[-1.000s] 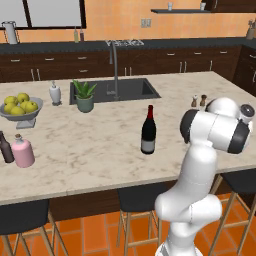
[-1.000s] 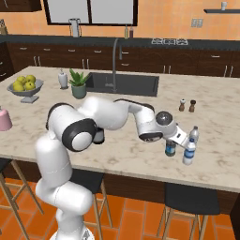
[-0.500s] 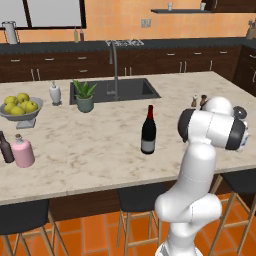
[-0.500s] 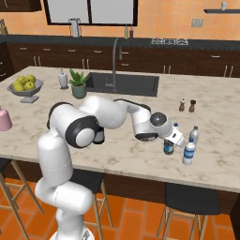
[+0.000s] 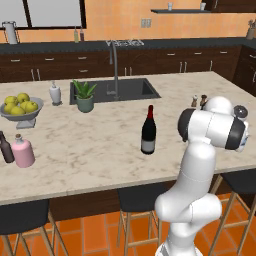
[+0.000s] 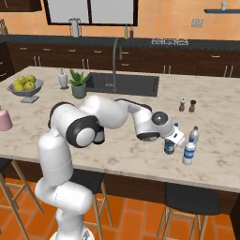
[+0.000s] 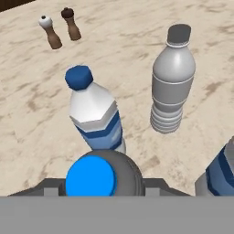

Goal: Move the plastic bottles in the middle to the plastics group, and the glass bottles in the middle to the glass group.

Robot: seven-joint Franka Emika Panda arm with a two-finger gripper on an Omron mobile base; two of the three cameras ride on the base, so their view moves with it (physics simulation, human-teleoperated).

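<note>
Leftward and a little nearer, the gripper (image 6: 169,142) is easing the dark-tinted bottle (image 7: 98,176), clamped between its fingers. Just beyond it a clear blue-capped bottle (image 7: 93,113) and a grey-capped bottle (image 7: 172,82) are standing upright. The wine bottle (image 5: 148,131) is standing mid-counter (image 5: 100,140).

No lettering, brand, number or sign can be read in any view. The tall dark wine bottle with red neck foil (image 5: 148,131) carries a pale grey label, but it shows as a blank patch. The clear whitish water bottle with a blue cap (image 7: 95,116), just ahead of the gripper (image 6: 171,141), wears a plain blue band, as does the dark-tinted blue-capped bottle (image 7: 99,176) right at the fingers.
</note>
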